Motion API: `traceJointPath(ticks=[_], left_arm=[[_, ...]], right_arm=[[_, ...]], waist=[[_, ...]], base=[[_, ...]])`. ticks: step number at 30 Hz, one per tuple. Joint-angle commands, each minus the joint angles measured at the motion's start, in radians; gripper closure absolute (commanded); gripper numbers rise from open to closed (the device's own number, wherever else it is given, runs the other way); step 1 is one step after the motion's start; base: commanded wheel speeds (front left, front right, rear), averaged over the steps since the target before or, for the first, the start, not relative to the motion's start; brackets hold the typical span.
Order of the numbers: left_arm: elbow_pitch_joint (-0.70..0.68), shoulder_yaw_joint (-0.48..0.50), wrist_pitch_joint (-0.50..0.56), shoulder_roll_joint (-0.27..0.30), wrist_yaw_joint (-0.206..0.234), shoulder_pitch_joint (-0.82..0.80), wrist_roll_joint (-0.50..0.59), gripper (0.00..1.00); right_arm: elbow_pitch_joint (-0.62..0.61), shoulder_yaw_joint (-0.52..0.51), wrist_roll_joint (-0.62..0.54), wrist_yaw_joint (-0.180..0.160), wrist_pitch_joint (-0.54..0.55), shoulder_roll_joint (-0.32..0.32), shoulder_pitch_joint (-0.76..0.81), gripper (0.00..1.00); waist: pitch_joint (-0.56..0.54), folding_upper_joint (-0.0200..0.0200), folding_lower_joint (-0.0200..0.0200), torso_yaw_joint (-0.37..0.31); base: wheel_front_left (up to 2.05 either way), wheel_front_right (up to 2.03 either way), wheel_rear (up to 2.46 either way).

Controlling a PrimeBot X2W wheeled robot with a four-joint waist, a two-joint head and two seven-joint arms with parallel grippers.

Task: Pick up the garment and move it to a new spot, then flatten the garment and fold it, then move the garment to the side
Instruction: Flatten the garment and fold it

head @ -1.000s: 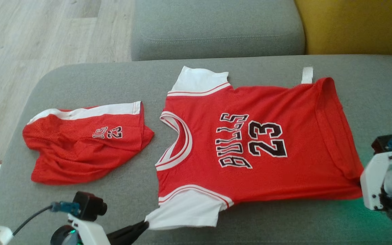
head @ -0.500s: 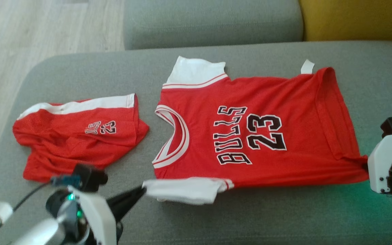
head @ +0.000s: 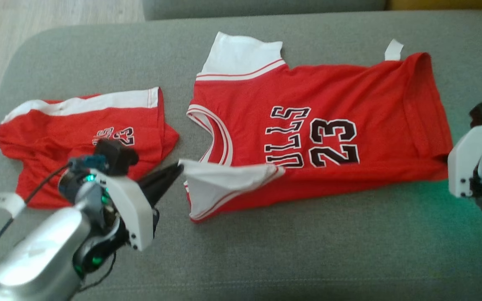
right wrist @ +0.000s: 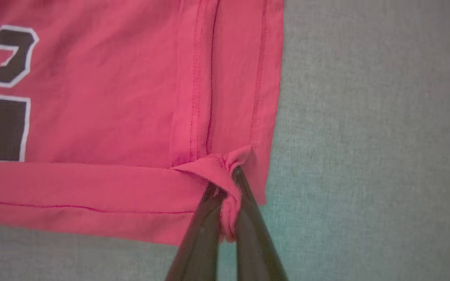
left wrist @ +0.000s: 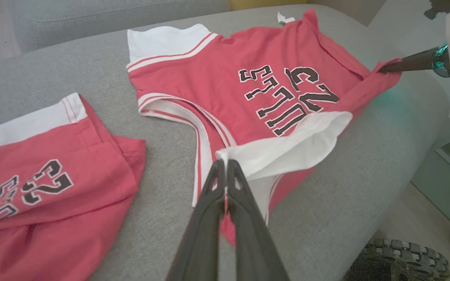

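Head view, left to right, all on grey couch (head: pixel 308 251). At 9 o'clock: red shorts (head: pixel 57 138), rumpled, white stripe along far edge, just beside jersey, apart from it. At 7 o'clock: left gripper (head: pixel 180 168), pressed together on corner of near white sleeve (head: pixel 224 179), tips aimed toward 2 o'clock. Sleeve lifted off couch and turned over onto red front, hiding first letters of print. Centre through 3 o'clock: red jersey (head: pixel 329 125), face up, neck toward 9, hem toward 3, "23" readable sideways. Far sleeve (head: pixel 241 54) flat at 12 o'clock. White tag (head: pixel 393 50) poking out at 1 o'clock by hem. Near long edge rolled up onto front. At 3 o'clock: near hem corner (head: pixel 442 165) drawn against right arm's white housing (head: pixel 465 161). Right wrist view, 6 o'clock: right gripper (right wrist: pixel 225 183) pinching that corner, red cloth bunched between fingers, rest of hem flat on couch.
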Motion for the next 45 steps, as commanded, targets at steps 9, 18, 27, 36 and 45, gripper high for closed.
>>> traceJointPath(ticks=[9, 18, 27, 36, 45], left_arm=[[0.082, 0.047, -0.034, -0.04, -0.024, -0.165, 0.03, 1.0], [0.221, 0.031, -0.093, -0.124, -0.037, -0.266, 0.058, 1.0], [0.342, 0.071, -0.224, -0.185, 0.009, -0.288, 0.064, 0.0], [0.314, 0.209, -0.422, -0.273, 0.119, -0.188, -0.002, 0.0], [0.095, 0.403, -0.44, -0.39, 0.202, 0.05, 0.108, 0.0]], right_arm=[[0.033, -0.024, -0.075, -0.001, -0.075, 0.025, -0.097, 1.0], [0.083, -0.007, -0.104, -0.001, -0.161, 0.061, -0.158, 1.0], [0.132, -0.042, -0.101, -0.001, -0.316, 0.084, -0.182, 0.0], [0.01, -0.098, -0.07, -0.001, -0.61, 0.112, -0.08, 0.0], [-0.209, -0.176, -0.141, -0.001, -0.829, 0.188, 0.146, 0.0]], waist=[[0.059, 0.0, -0.0001, 0.011], [0.097, 0.0, -0.0001, 0.0], [0.086, 0.0, -0.0001, -0.013], [-0.008, 0.0, -0.0001, -0.004], [-0.101, 0.0, -0.0001, 0.0]], base=[[0.0, 0.0, 0.0], [0.0, 0.0, 0.0], [0.0, 0.0, 0.0], [0.0, 0.0, 0.0], [0.0, 0.0, 0.0]])
